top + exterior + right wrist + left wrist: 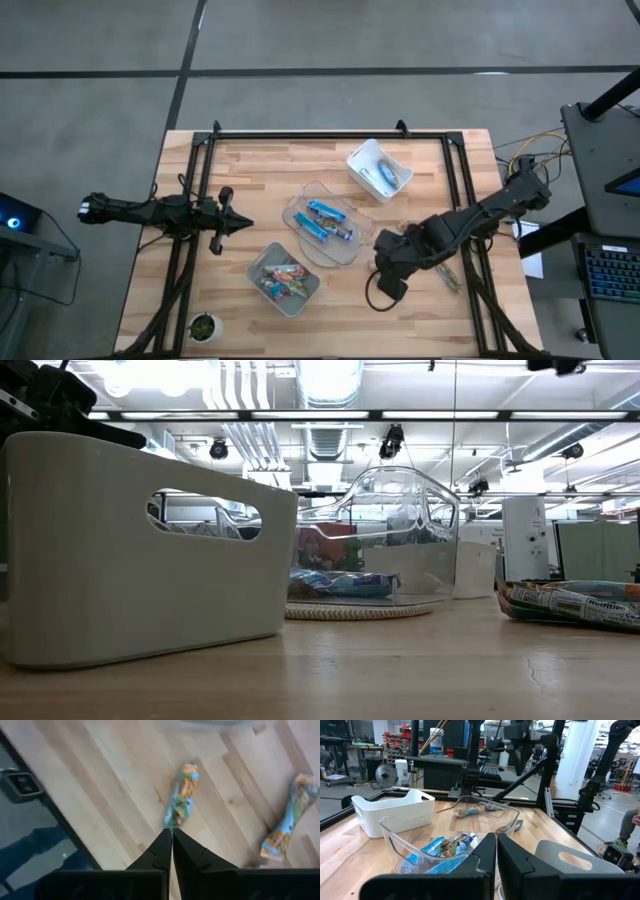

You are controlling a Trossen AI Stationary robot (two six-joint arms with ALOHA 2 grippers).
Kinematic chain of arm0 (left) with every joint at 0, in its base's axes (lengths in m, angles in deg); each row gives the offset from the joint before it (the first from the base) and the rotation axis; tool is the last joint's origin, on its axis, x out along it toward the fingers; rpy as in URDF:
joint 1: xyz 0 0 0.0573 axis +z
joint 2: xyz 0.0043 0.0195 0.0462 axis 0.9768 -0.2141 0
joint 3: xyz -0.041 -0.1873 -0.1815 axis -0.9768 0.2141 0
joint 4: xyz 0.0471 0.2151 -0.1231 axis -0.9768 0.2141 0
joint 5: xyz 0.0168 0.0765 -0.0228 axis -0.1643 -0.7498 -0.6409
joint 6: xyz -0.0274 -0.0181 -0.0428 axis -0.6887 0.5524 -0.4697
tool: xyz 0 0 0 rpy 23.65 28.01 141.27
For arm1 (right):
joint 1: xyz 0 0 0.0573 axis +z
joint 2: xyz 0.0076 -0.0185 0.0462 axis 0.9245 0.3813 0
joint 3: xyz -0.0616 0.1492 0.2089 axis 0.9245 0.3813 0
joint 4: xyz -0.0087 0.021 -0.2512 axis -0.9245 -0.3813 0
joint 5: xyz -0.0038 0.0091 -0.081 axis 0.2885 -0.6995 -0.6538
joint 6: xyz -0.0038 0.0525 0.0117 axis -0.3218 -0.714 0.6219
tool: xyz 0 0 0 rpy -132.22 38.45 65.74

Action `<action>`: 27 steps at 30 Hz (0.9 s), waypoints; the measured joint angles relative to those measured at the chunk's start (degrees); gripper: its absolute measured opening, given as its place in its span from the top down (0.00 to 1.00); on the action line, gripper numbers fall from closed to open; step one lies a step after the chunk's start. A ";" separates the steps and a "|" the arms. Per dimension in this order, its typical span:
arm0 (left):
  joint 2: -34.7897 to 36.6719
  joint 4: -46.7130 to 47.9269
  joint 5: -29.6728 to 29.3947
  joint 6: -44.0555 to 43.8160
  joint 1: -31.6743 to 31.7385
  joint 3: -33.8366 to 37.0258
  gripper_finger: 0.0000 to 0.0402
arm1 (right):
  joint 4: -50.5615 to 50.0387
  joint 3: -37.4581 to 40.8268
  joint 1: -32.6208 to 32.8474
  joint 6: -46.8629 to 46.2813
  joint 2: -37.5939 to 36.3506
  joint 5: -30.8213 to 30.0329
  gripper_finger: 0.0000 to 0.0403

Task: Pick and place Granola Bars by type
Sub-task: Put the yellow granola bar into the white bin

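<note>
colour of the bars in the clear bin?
Bright blue wrappers: bars in the clear bin, clearest in the high view.

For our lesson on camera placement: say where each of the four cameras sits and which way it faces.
High: overhead, straight down; both arms, three bins.
Low: table height, level; grey bin, clear bin.
Left wrist: past shut left end effector into the clear bin.
Right wrist: down past shut right end effector at a greenish bar.
Shared: clear bin.

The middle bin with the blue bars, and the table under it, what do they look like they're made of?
The middle bin looks like clear, glossy plastic: the blue bars and the room behind show through its walls in the low view. The table looks like pale butcher-block wood with a smooth, faintly satin finish: jointed strips and grain are visible.
</note>
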 joint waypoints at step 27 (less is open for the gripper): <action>-0.01 0.00 0.01 0.00 0.02 0.01 1.00 | 23.91 25.27 2.98 -9.88 -0.01 1.80 0.85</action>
